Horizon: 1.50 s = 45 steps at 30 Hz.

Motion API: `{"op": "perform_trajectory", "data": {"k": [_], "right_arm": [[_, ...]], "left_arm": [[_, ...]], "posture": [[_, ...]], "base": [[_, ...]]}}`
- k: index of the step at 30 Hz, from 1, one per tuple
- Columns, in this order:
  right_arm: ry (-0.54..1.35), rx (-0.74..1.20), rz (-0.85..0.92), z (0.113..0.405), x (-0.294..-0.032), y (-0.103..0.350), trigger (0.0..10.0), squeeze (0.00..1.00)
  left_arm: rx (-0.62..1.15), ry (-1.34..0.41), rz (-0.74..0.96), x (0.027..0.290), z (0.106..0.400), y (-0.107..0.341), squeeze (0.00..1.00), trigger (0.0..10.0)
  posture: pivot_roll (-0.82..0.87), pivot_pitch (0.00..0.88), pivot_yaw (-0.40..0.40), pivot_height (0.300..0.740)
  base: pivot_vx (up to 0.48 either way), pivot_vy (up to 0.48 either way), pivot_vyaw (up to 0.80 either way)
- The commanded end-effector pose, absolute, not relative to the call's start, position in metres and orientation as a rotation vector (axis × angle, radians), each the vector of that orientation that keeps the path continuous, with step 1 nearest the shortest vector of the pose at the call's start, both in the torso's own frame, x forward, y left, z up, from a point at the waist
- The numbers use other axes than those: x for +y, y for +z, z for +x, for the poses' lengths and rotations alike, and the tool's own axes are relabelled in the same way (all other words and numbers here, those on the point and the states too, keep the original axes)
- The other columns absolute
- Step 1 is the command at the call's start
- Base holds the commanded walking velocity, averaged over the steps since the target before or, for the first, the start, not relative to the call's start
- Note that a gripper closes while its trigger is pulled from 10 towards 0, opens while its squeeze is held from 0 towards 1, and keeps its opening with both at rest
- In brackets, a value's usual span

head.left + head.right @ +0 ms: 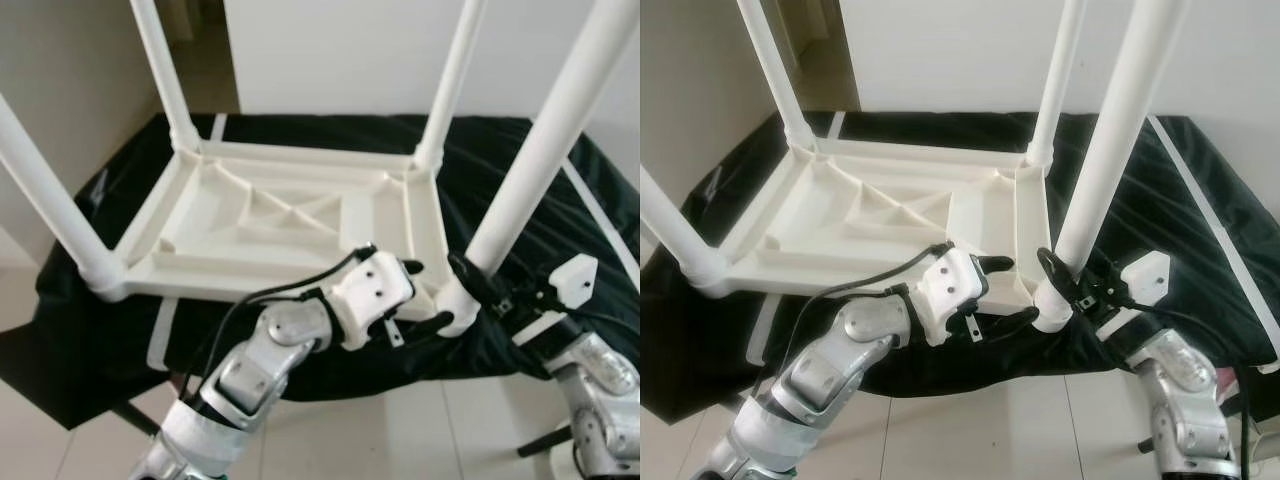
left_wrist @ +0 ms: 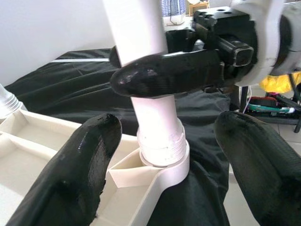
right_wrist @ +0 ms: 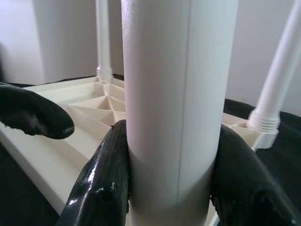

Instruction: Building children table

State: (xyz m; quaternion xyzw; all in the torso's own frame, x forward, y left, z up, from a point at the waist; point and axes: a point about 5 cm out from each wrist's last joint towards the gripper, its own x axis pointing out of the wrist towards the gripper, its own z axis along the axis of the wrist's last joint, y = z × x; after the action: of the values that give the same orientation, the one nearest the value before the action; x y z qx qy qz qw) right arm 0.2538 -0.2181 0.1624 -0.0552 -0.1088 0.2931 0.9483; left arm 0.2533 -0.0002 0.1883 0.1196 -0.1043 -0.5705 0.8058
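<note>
White plastic children's table point(image 1: 290, 215) lies upside down on a black-draped counter point(image 1: 520, 150). Near white tubular leg point(image 1: 540, 150) sits in its corner socket, right gripper point(image 1: 478, 280) clamped on it low. Left gripper point(image 1: 420, 292) open beside socket. Light, stiff, slick; grip low.

Place: I take it for a home room.
Evidence: pale tiled floor point(image 1: 420, 430), plain white wall point(image 1: 330, 50), black cloth point(image 1: 500, 150).

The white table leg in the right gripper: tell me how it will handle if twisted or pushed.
The table leg looks like smooth rigid plastic tube, so probably stiff and light, but slippery between the right gripper's fingers. Standing tall from its corner socket, a sideways push likely levers the upturned tabletop.
</note>
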Motion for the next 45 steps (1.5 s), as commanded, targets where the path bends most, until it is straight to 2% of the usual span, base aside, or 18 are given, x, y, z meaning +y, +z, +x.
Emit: {"op": "perform_trajectory", "data": {"k": [1, 18, 22, 26, 30, 45], "right_arm": [[0.628, 0.018, -0.029, 0.250, -0.221, 0.119, 10.0, 0.00], [0.796, 0.087, -0.086, 0.263, -0.246, 0.122, 10.0, 0.00], [0.786, 0.075, -0.073, 0.263, -0.247, 0.122, 10.0, 0.00], [0.722, 0.059, -0.071, 0.263, -0.245, 0.120, 10.0, 0.00], [0.533, 0.019, -0.026, 0.266, -0.246, 0.119, 10.0, 0.00], [0.289, -0.082, -0.032, 0.254, -0.242, 0.123, 10.0, 0.00]], "left_arm": [[-0.219, -1.279, 0.266, -0.001, 0.250, 0.189, 0.00, 10.0], [-0.221, -1.280, 0.263, -0.002, 0.250, 0.192, 0.00, 10.0], [-0.221, -1.279, 0.265, -0.002, 0.250, 0.192, 0.00, 10.0], [-0.221, -1.275, 0.265, -0.001, 0.250, 0.192, 0.00, 10.0], [-0.219, -1.272, 0.264, -0.001, 0.250, 0.192, 0.00, 10.0], [-0.226, -1.279, 0.258, -0.005, 0.250, 0.192, 0.00, 10.0]], "posture": [[-0.05, 0.083, 0.036, 0.740], [-0.05, 0.081, 0.048, 0.740], [-0.05, 0.081, 0.045, 0.740], [-0.04, 0.083, 0.039, 0.740], [-0.05, 0.081, 0.037, 0.740], [-0.07, 0.067, 0.017, 0.740]], "base": [[0.000, 0.000, 0.00], [0.000, 0.000, 0.00], [0.000, 0.000, 0.00], [0.000, 0.000, 0.00], [0.000, 0.000, 0.00], [0.000, 0.000, 0.00]]}}
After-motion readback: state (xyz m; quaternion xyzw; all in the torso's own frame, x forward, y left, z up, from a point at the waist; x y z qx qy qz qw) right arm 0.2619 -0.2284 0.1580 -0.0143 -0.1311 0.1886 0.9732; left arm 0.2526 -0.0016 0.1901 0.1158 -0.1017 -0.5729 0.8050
